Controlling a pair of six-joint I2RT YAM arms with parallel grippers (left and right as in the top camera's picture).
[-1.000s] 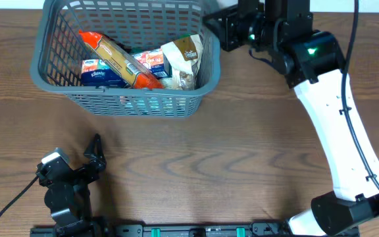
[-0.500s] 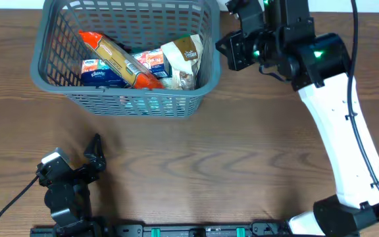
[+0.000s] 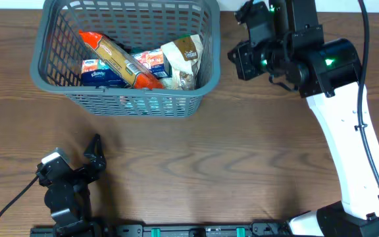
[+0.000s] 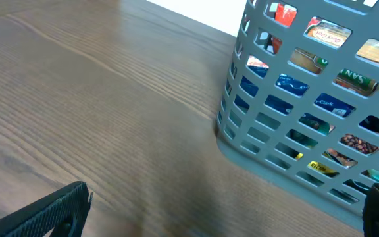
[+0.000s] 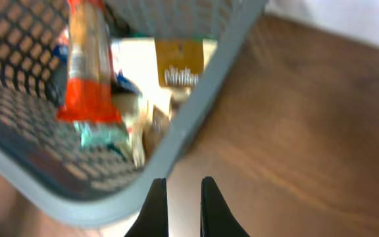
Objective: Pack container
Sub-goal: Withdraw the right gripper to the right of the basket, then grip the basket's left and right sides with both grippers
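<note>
Matt grey plastic lattice container (image 3: 125,99); smooth brown wood-grain table (image 3: 209,158); glossy orange packet (image 3: 114,59)

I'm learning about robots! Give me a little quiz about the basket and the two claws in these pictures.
1. True or false: the grey basket has no groceries in it.
2. Which claw is closer to the basket? A) the left claw B) the right claw
3. Fill the gap: the left claw's fingers are spread far apart with nothing between them, so it is ____.

Key
1. False: a long orange packet and other packs lie inside.
2. B: it hangs just outside the basket's corner.
3. open
</note>
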